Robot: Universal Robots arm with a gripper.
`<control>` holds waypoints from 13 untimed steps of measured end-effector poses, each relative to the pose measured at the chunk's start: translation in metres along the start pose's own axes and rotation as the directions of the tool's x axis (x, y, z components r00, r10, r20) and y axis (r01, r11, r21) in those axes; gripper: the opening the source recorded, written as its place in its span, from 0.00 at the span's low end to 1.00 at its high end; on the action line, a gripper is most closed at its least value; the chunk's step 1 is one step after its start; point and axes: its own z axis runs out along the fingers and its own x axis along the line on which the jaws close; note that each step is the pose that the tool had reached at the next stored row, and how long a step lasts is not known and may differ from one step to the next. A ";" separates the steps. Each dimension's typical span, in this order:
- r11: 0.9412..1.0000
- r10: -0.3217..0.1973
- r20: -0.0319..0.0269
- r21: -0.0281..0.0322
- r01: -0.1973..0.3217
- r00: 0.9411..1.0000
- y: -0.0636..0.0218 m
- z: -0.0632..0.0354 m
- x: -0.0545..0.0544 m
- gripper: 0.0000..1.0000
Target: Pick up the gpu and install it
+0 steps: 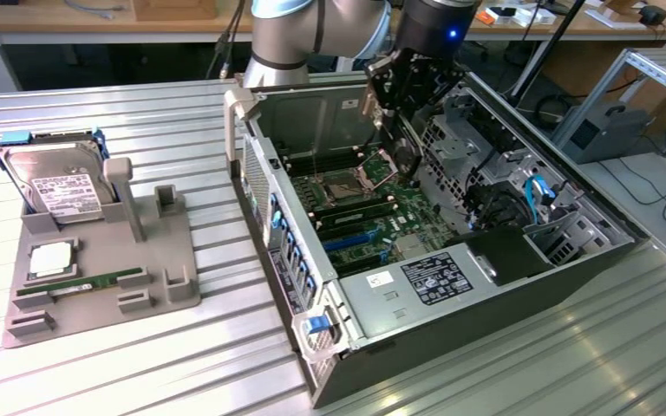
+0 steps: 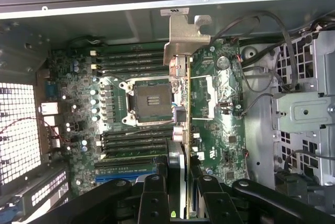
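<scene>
Now I am gripping the gpu (image 2: 181,46) with my gripper (image 1: 388,104), and the fingers (image 2: 152,195) are closing on both of its flat faces, so the hand is clenched on the card and is not released. The card is standing on its edge between the fingers, and its silver bracket is pointing away from my wrist, toward the rear wall of the case (image 1: 310,104).

The gpu is hanging inside the open case, above the board (image 2: 220,109), and from the wrist view it is passing just beside the socket (image 2: 152,101). As I am judging it, the card is not touching the board; from the exterior view my hand is standing high, near the upper rim of the case. I cannot tell with which slot the lower edge is lining up. The blue slot (image 2: 123,177) is lying bare, with nothing in it.

So the pick-up part is looking finished to me, and the installing part is not: the card is in the air and is not sitting in any slot.

Outside the case, on the exterior view's left, the tray (image 1: 159,286) is carrying the drive (image 1: 65,186) and the memory stick (image 1: 96,282), both well apart from my hand.
</scene>
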 end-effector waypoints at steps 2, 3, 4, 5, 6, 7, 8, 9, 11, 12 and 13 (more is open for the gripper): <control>1.000 0.000 0.000 0.000 0.000 1.000 0.0000 0.0004 0.000 0.27; 1.000 0.000 0.000 0.000 0.000 1.000 0.0000 0.0004 0.000 0.27; 1.000 0.000 0.000 0.000 0.000 1.000 0.0000 0.0005 -0.001 0.27; 1.000 0.000 0.000 0.000 0.000 1.000 0.0000 0.0007 -0.001 0.27; 1.000 0.000 0.000 0.000 0.000 1.000 0.0000 0.0009 -0.001 0.27; 1.000 0.000 0.000 0.000 0.000 1.000 0.0000 0.0011 -0.001 0.27; 1.000 0.000 0.000 0.000 0.000 1.000 0.0001 0.0013 -0.001 0.27; 1.000 0.000 0.000 0.000 0.000 1.000 0.0001 0.0017 -0.002 0.27; 1.000 0.000 0.000 0.000 0.000 1.000 0.0001 0.0024 -0.003 0.27; 1.000 0.000 0.000 0.000 0.000 1.000 0.0001 0.0027 -0.003 0.27; 1.000 0.000 0.000 0.000 0.000 1.000 0.0002 0.0030 -0.004 0.27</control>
